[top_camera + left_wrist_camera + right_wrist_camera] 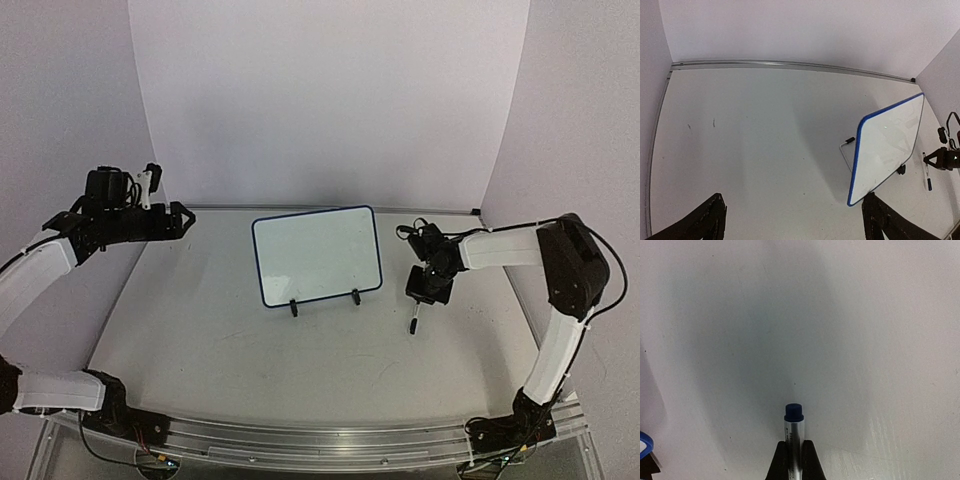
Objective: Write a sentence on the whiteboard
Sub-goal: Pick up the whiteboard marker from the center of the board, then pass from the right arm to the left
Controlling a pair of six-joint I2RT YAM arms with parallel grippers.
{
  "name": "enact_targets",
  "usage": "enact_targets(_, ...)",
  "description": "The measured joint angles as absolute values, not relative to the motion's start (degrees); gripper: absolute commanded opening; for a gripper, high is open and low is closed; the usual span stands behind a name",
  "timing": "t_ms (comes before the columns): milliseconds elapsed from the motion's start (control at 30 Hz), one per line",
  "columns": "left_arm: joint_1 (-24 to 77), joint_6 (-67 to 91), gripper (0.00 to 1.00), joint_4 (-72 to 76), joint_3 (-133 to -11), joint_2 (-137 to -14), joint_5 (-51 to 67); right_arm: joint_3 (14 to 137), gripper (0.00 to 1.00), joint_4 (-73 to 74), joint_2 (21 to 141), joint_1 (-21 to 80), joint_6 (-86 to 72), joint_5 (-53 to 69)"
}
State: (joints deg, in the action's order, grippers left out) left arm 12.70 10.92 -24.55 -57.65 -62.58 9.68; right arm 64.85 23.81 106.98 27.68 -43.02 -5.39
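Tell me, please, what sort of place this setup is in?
Likely a robotics lab test cell: plain white table, white backdrop walls, and a whiteboard and marker staged.

Whiteboard (317, 254) stands mid-table, leaning back on two black feet (293, 308); blocks straight line between arms. Wire prop (846, 147) sticks out behind whiteboard; table (190, 320) runs on from there to back wall (330, 100). Wide stretch of table between left gripper (180, 217), fingers spread, and whiteboard's left edge. Right side tighter: right gripper (428, 285) clamps marker (414, 322) just beside whiteboard's right edge, marker pointing down at table. Passage in front of feet, toward arm bases.
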Motion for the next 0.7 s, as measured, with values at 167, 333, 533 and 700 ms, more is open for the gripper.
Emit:
enact_targets(167,28.7,18.4,0.92,-22.3,-57.0,-60.4,5.3,62.1,0.00,24.1,93.3,28.4,-45.4,-3.0)
enact_targets(333,43.2,25.8,0.93,-16.8,-55.4,-60.8,-0.4,61.8,0.00,21.0,79.3,33.7,-49.9,-4.3)
enact_targets(533,56.9,30.6,0.96,-7.1,-56.6,-71.2,-2.9,63.3,0.00,17.1,76.6,41.9,-54.3,-7.7)
enact_targets(700,59.7,33.2,0.98,0.2,-59.2,-80.8,1.4,66.2,0.00,14.5,77.8,44.9,-55.9,-8.1)
